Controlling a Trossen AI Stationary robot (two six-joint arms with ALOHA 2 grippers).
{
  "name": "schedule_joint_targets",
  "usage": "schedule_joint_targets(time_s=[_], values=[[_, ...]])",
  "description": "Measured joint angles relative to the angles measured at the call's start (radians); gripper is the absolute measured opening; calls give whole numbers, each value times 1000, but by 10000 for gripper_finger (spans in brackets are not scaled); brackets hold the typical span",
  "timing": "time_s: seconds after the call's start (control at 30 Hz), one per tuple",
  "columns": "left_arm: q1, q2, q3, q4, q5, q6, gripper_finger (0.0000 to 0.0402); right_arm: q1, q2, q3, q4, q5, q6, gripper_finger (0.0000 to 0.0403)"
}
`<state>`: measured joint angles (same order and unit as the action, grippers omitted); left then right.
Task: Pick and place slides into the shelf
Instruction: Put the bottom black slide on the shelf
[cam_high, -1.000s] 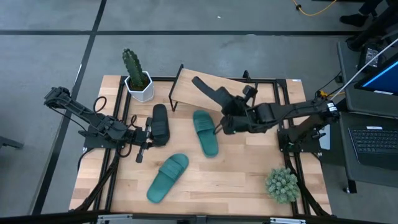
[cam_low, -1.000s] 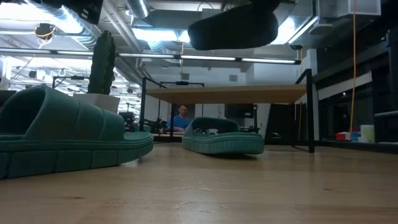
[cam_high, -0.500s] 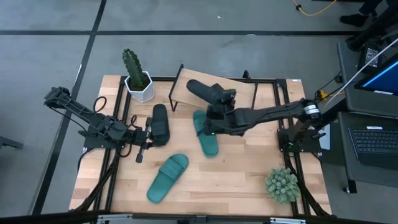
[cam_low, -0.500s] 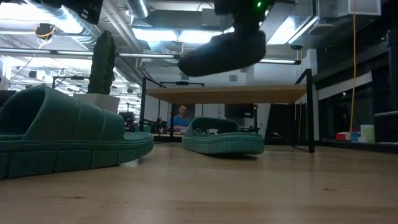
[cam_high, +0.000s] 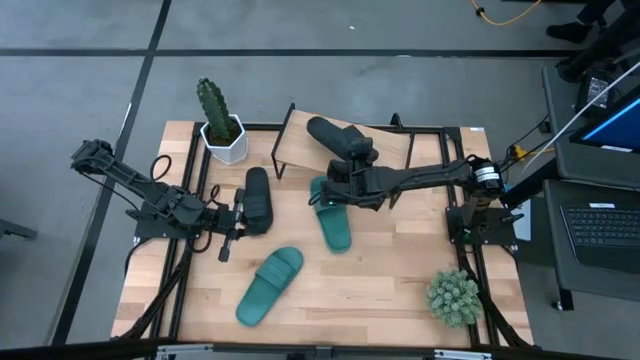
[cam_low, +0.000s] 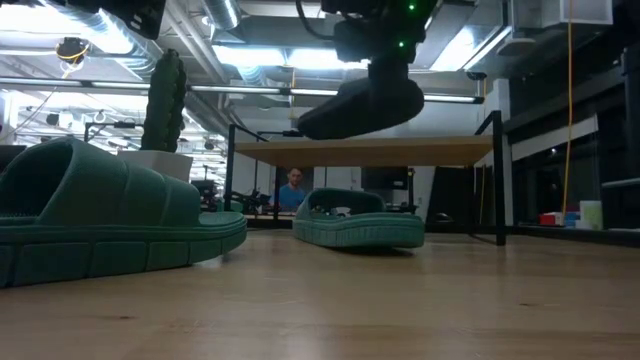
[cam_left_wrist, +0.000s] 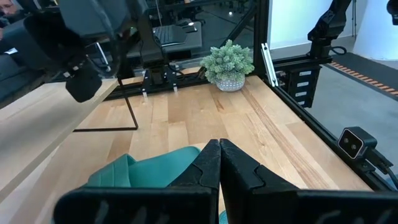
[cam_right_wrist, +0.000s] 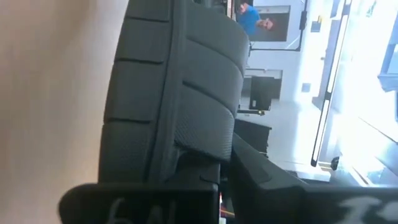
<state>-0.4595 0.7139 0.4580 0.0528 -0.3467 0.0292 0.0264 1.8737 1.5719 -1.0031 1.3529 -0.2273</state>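
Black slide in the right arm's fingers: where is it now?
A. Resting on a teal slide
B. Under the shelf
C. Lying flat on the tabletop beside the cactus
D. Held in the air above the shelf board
D: the low view shows the black slide hanging clear above the shelf board, gripped from above by the right gripper; the high view places it over the board.

Black slide (cam_low: 362, 106) hangs above the shelf (cam_low: 365, 152) — apparently clear of it.
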Motion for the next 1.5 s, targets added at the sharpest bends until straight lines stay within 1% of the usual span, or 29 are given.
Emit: schedule_joint_targets(time_s=[0.1,0.23,0.4,0.47,0.53,0.6,0.73,0.87,0.93,1.07,1.2,1.33,1.5], values=[[0,0,0,0,0,0,0,-3,0,0,0,-16,-23,12],[0,0,0,0,0,-1,0,-4,0,0,0,-76,-39,12],[0,0,0,0,0,-2,0,-4,0,0,0,-79,-44,12],[0,0,0,0,0,-1,0,-4,-1,0,0,-126,-63,12],[0,0,0,0,0,-2,0,-4,-1,0,-1,-183,-70,20],[0,0,0,0,0,-2,0,-4,-1,0,-1,-214,-69,35],[0,0,0,0,0,-3,0,-4,-1,0,-2,-225,-70,54],[0,0,0,0,0,-3,0,-4,-1,0,-2,-233,-67,59],[0,0,0,0,0,-4,0,-5,-1,0,-2,-264,-70,60],[0,0,0,0,48,-4,0,-4,-5,0,1,-337,-65,62],[0,0,0,0,107,-5,0,-4,-5,0,4,-368,-64,62],[0,0,0,0,108,-4,0,-4,-5,8,11,-387,-57,63],[0,0,0,0,108,-4,0,-6,-5,67,10,-468,-7,63]])
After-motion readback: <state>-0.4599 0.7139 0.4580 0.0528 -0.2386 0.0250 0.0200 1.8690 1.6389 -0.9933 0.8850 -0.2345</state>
